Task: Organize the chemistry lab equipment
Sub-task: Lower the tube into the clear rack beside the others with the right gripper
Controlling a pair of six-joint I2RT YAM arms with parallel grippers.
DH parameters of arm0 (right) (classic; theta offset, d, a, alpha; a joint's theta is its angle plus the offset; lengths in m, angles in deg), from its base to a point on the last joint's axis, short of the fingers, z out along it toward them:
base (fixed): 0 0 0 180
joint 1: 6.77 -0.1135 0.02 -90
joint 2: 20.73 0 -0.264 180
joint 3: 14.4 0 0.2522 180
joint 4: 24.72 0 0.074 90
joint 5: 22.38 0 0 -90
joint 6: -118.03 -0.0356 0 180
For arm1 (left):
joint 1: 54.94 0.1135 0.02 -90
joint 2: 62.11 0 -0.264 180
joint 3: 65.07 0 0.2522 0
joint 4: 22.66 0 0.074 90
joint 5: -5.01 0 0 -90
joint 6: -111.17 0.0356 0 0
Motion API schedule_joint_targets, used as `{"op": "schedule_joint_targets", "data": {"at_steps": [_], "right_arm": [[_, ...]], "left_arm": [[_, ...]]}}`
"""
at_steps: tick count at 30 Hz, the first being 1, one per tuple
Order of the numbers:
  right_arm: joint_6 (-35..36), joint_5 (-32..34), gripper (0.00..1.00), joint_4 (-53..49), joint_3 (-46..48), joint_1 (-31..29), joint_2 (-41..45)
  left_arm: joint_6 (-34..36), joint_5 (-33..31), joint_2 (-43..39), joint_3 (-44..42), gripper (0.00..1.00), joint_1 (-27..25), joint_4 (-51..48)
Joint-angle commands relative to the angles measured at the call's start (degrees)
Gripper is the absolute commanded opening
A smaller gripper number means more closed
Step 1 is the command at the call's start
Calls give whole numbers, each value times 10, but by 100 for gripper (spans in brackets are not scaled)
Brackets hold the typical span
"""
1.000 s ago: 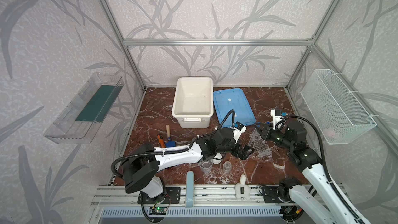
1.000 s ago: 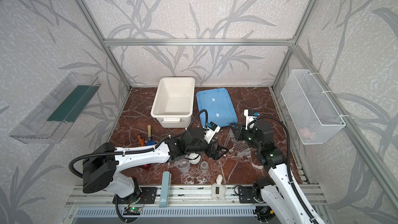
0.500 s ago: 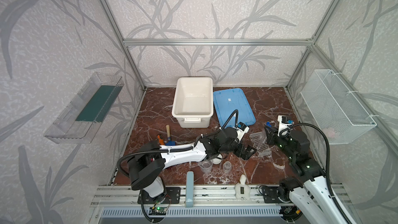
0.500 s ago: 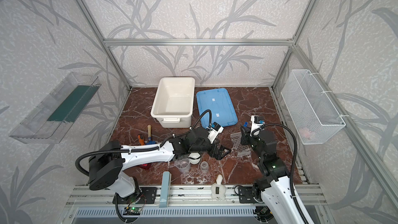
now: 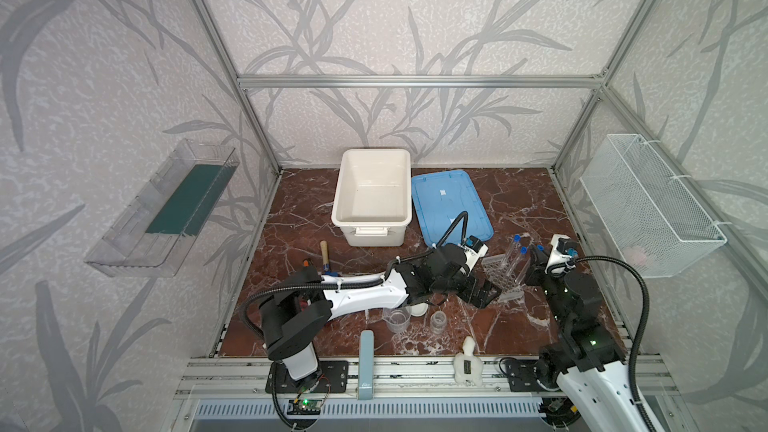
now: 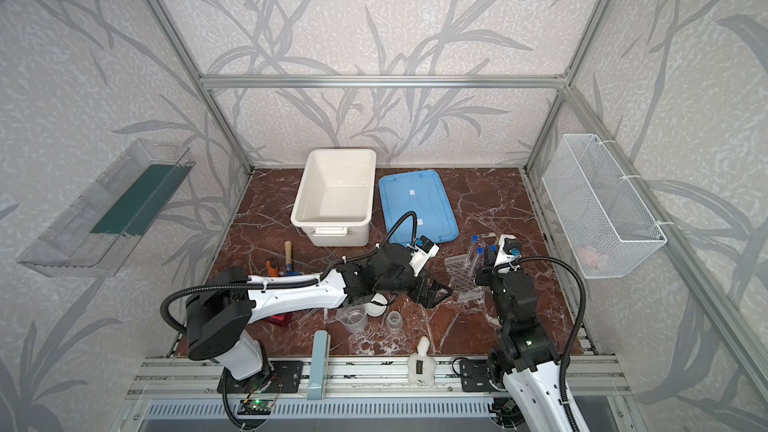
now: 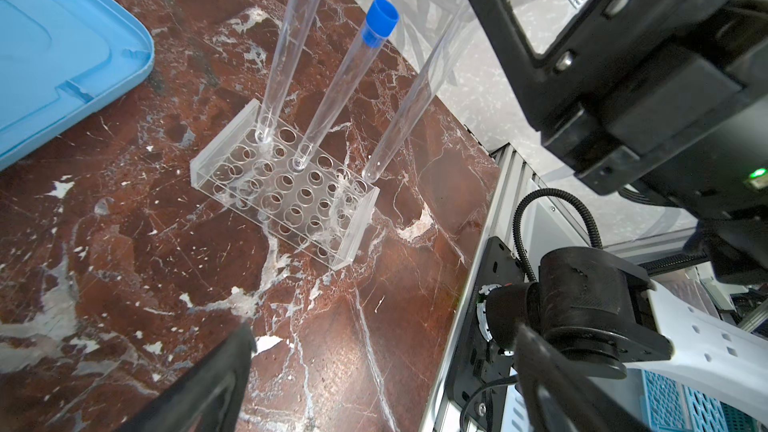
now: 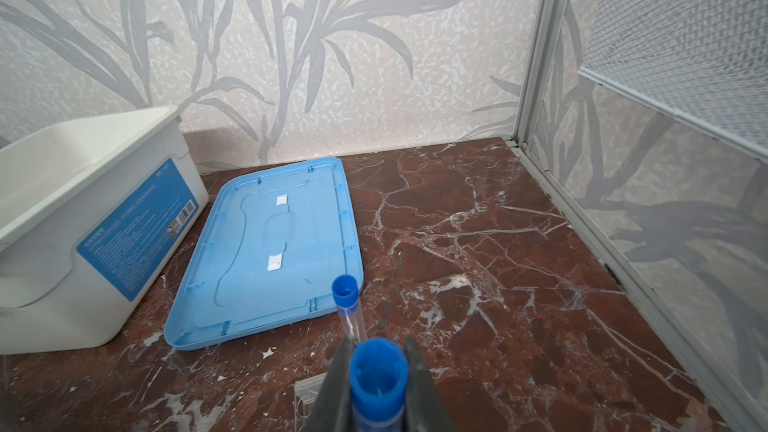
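The clear perforated rack stands on the marble floor with two blue-capped test tubes leaning in its holes. My right gripper is shut on a third test tube just below its blue cap. That tube's lower tip sits at the rack's end corner. My left gripper is open and empty, low beside the rack. The spouted beaker, smaller cup and white dish stand near the front under the left arm.
A white bin and a blue lid lie at the back. The wooden-handled trowel and red-handled tool lie at the left. A wire basket hangs on the right wall and a clear shelf on the left wall.
My right gripper has carried its test tube to the right and nearer the front, bringing it over the rack's end. The left gripper has shifted slightly right and stays open.
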Motion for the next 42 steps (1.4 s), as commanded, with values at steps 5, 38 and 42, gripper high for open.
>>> {"op": "schedule_joint_targets", "data": {"at_steps": [5, 38, 42], "right_arm": [[20, 30, 12, 63, 31, -2, 12], [59, 1, 24, 156, 118, -2, -45], [60, 4, 40, 150, 124, -2, -28]], "left_arm": [[-7, 14, 18, 22, 99, -3, 3], [-15, 21, 30, 15, 99, -4, 20], [-15, 22, 29, 13, 99, -4, 22]]}}
